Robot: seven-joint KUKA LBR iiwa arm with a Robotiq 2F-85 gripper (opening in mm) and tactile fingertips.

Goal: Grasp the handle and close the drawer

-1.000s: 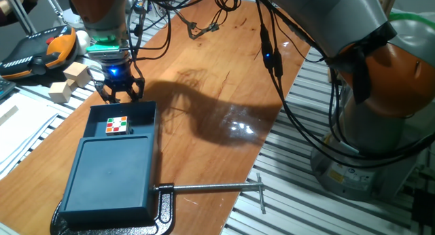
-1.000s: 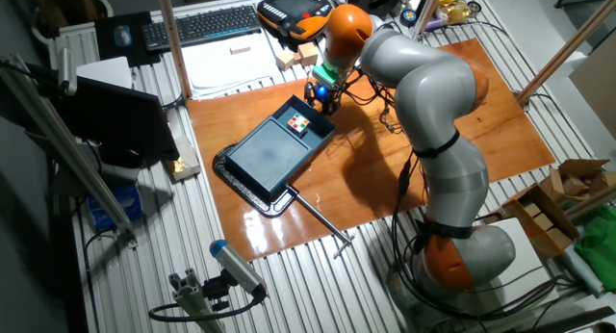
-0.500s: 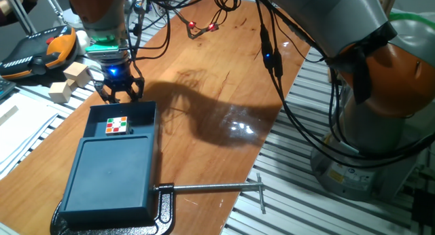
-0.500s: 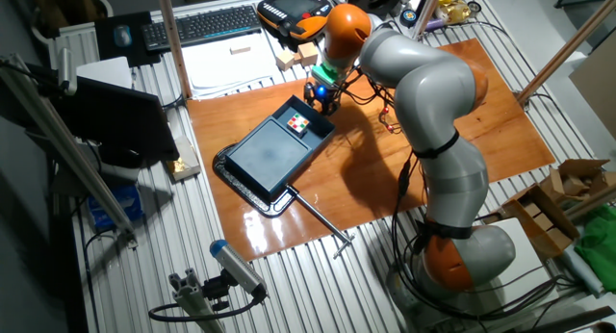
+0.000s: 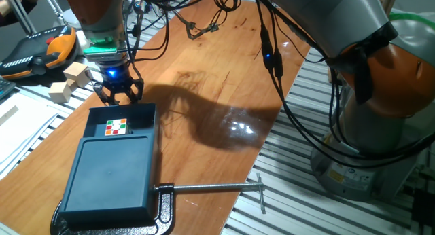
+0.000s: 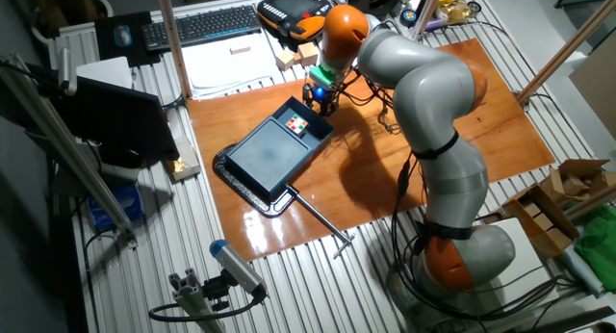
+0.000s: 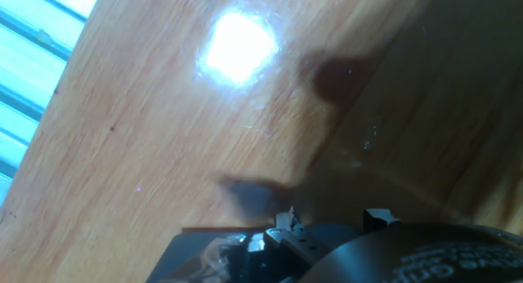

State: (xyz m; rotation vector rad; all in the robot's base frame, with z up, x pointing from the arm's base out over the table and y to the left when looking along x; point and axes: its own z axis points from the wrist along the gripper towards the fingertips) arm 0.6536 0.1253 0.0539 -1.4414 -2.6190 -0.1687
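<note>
The handle (image 5: 121,104) is a short dark teal piece on the narrow front wall of the drawer (image 5: 139,119), and that wall is at the 12 o'clock end of the drawer in the first fixed view. The drawer is open: it stands out of its flat-topped box (image 5: 112,175) toward 12 o'clock and shows a colour cube (image 5: 117,126) lying inside it. In the other fixed view the drawer (image 6: 310,117) leaves the box (image 6: 269,156) toward 1 o'clock.

The gripper (image 5: 117,94) hangs at the handle, with its fingers partly closed and most likely the handle between them. I cannot tell if a fingertip touches the front wall. The hand view shows mostly bare wooden table (image 7: 163,136) and only a dark edge at 6 o'clock, so it does not settle this question.

In my judgement the grasp is done, and the fingers have closed on the handle. The next move calls for a straight push toward 6 o'clock along the box. At the 6 o'clock end, a black clamp (image 5: 163,208) with a long silver rod (image 5: 217,188) appears to hold the box on the table.
</note>
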